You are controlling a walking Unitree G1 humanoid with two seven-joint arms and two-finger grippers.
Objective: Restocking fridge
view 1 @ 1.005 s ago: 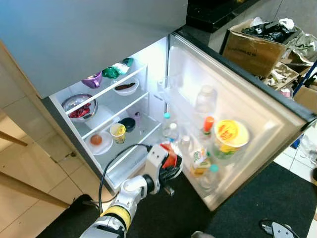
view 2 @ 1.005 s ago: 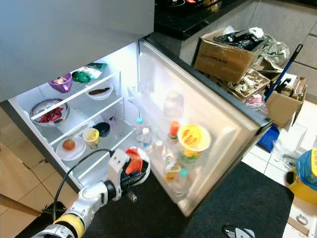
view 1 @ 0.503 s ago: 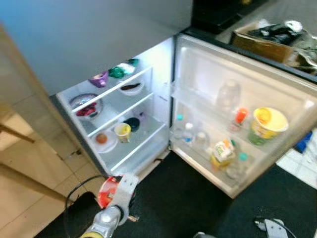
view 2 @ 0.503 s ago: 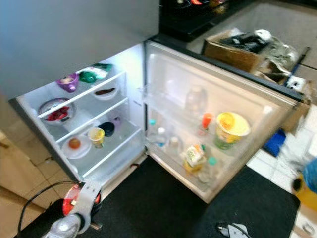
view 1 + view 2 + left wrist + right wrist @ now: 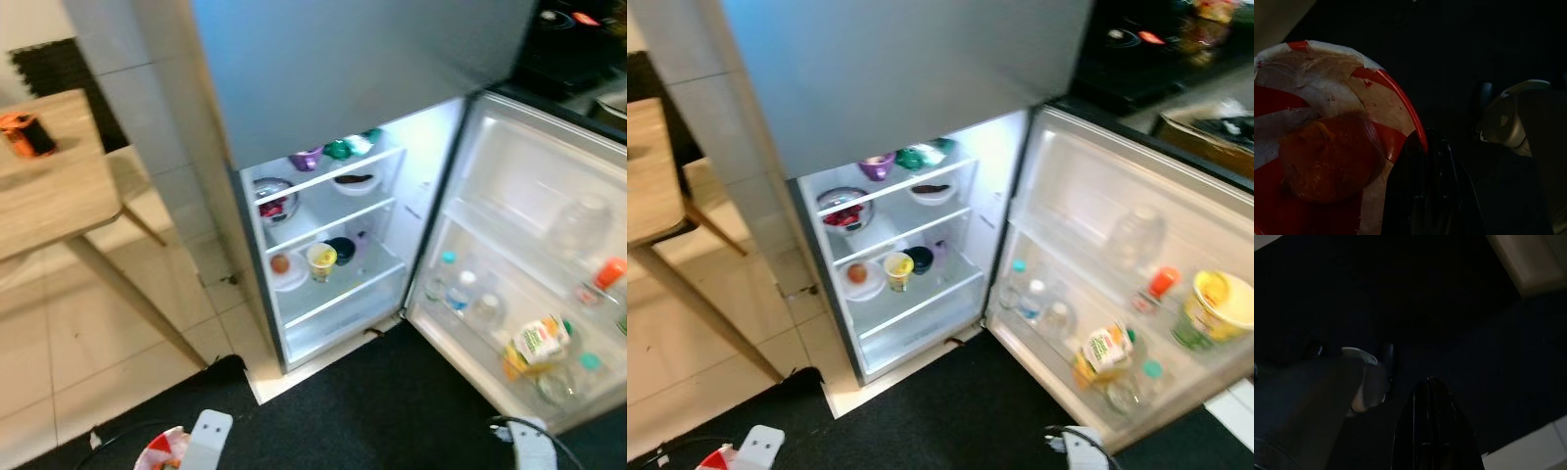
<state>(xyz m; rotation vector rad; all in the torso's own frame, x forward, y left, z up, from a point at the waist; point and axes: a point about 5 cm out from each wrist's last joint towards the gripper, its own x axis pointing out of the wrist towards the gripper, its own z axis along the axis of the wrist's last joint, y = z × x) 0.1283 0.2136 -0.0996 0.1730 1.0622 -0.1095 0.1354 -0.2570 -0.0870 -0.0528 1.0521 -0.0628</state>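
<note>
The fridge (image 5: 333,245) stands open, its door (image 5: 534,211) swung to the right. On its shelves sit a purple bowl (image 5: 306,158), a metal bowl of red food (image 5: 273,199), a plate with an orange fruit (image 5: 283,264) and a yellow cup (image 5: 320,259). Bottles (image 5: 460,291), a carton (image 5: 537,343) and a yellow tub (image 5: 1215,308) fill the door rack. My left gripper (image 5: 1422,144) is shut on the rim of a red-and-white bowl (image 5: 1327,147) covered in film, low over the black mat, well short of the fridge. My right gripper (image 5: 1432,382) hangs shut above the mat.
A wooden table (image 5: 49,186) with an orange-and-black object (image 5: 24,134) stands to the left on the tiled floor. A black mat (image 5: 392,411) lies before the fridge. A stove top (image 5: 1136,39) and a cardboard box (image 5: 1215,132) are at the far right.
The camera has drawn back and turned left, so the fridge looks smaller. My left gripper has come away from the fridge with the bowl and dropped to the picture's lower left.
</note>
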